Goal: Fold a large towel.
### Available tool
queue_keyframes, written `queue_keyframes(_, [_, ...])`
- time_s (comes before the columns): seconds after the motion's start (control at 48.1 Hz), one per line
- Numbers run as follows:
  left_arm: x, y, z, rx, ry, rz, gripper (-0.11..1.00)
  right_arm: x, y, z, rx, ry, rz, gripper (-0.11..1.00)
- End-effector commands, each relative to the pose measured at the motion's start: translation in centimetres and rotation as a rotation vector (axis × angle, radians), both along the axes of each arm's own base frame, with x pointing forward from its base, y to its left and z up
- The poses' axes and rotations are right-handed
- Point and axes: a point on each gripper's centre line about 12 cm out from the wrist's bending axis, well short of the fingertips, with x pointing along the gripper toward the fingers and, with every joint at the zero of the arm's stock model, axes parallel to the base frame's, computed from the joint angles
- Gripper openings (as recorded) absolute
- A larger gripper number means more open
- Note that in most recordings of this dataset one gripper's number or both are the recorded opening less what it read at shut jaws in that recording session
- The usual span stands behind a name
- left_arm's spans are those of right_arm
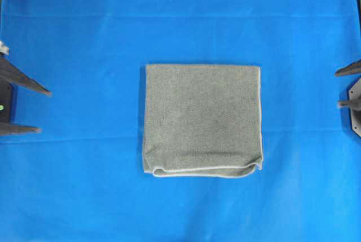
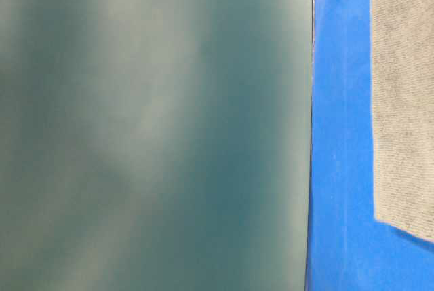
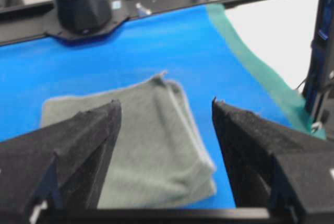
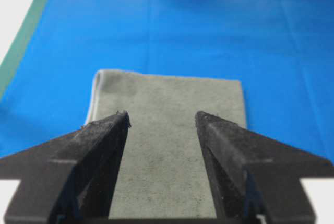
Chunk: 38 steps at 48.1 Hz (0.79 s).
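The large towel lies folded into a squarish stack near the middle of the desk, which is covered in blue cloth. Its layered edges with the pale hem sit along the side nearest the bottom of the overhead view, slightly curled at the corners, while the far edge looks like a clean fold. The left end effector sits back at the left edge of the desk, well apart from the towel, its two dark fingers spread wide with nothing between them. The right end effector is at the right edge, also well clear of the towel, its fingers likewise held wide apart and empty. From each wrist view the towel shows flat on the blue cover beyond the open fingertips
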Motion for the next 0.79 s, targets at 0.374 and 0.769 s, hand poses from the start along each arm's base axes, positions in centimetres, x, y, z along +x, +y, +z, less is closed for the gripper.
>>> queue_keyframes(0.374, [-3.5, 2.4, -4.5, -0.024, 0.013, 0.117, 0.67, -1.9, -3.1, -5.4, 0.066, -0.009, -0.194, 0.59])
queue_keyframes(0.769, [-3.6, 2.7, -8.0, -0.043, 0.08, 0.147, 0.67, -1.4, -4.3, -8.2, 0.084, -0.012, -0.297, 0.59])
